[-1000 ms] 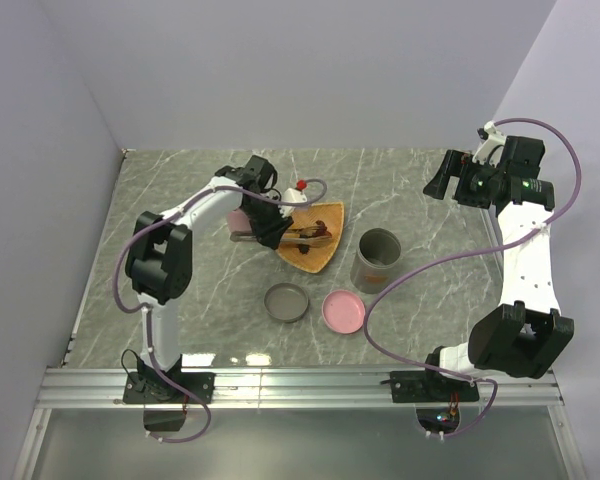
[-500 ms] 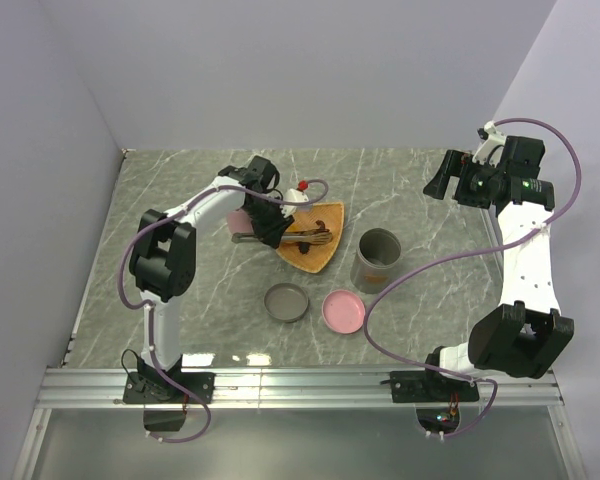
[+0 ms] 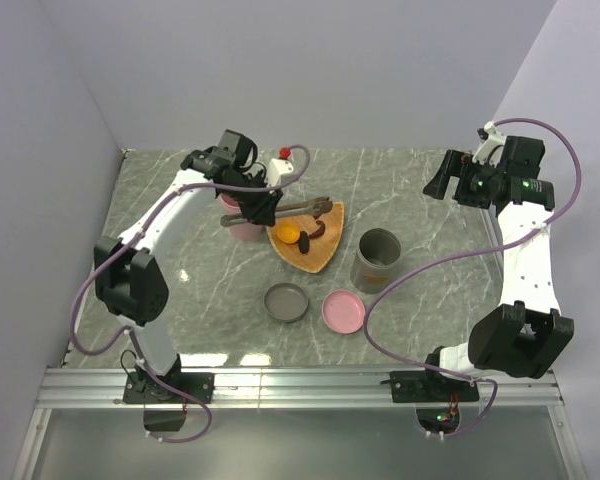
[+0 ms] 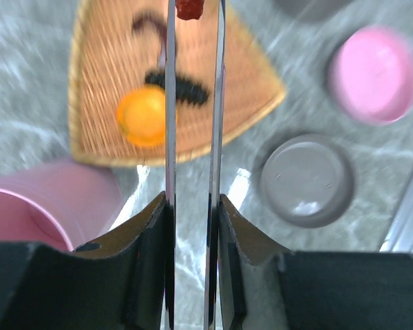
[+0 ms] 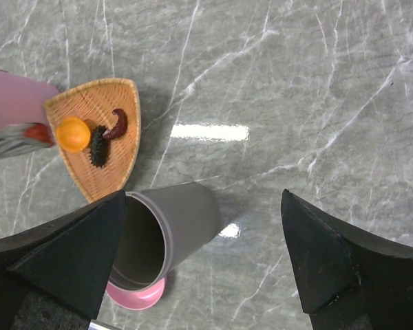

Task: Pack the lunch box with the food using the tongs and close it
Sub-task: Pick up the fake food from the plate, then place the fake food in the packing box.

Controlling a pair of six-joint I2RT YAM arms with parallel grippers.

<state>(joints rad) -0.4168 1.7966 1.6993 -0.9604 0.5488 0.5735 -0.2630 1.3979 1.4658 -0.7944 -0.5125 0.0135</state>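
My left gripper [image 3: 254, 211] [image 4: 193, 201] is shut on the tongs [image 3: 302, 206] [image 4: 171, 103], whose two thin arms run out over the orange plate [image 3: 310, 257] [image 4: 248, 82]. A small red piece of food [image 4: 188, 7] [image 5: 38, 133] is pinched between the tong tips. On the plate lie an orange ball [image 3: 290, 234] [image 5: 73, 133], a dark spiky piece [image 4: 186, 88] [image 5: 98, 155] and a curved brown piece [image 5: 117, 124]. The lunch box, a grey cylinder [image 3: 378, 258] [image 5: 168, 234], stands open right of the plate. My right gripper [image 3: 445, 181] [image 5: 204, 199] is open high at the far right, holding nothing.
A pink cup [image 3: 242, 226] [image 4: 41, 206] stands just left of the plate, under my left wrist. A grey lid [image 3: 285, 302] [image 4: 306, 180] and a pink lid [image 3: 343, 311] [image 4: 375, 74] lie in front of the plate. Walls close the table's back and sides.
My left arm has risen, lifting the tongs off the plate with the red piece pinched in them. The orange ball now shows. The right arm has not moved.
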